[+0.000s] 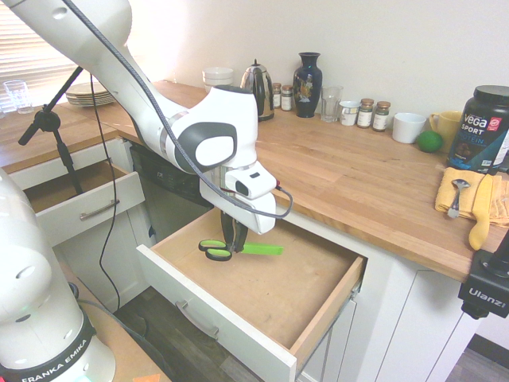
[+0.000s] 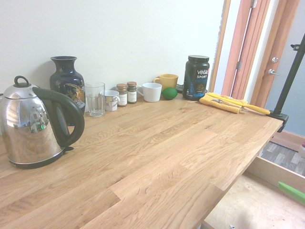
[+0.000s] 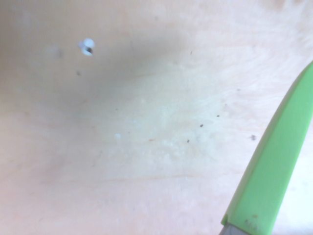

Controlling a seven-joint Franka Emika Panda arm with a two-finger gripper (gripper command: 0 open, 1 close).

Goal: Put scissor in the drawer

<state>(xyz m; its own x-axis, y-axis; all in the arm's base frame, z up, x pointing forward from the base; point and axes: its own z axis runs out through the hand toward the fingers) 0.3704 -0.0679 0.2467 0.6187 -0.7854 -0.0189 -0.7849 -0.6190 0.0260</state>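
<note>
The scissor hangs level in the claw, whose fingers are clenched on it just behind the green handle loops, at centre-left of the first exterior frame. The green blade cover points right, over the wooden bottom of the open drawer, well inside its walls. To finish well, I judge the arm should sink until the scissor rests flat on the wood, then release without dragging it.
</note>
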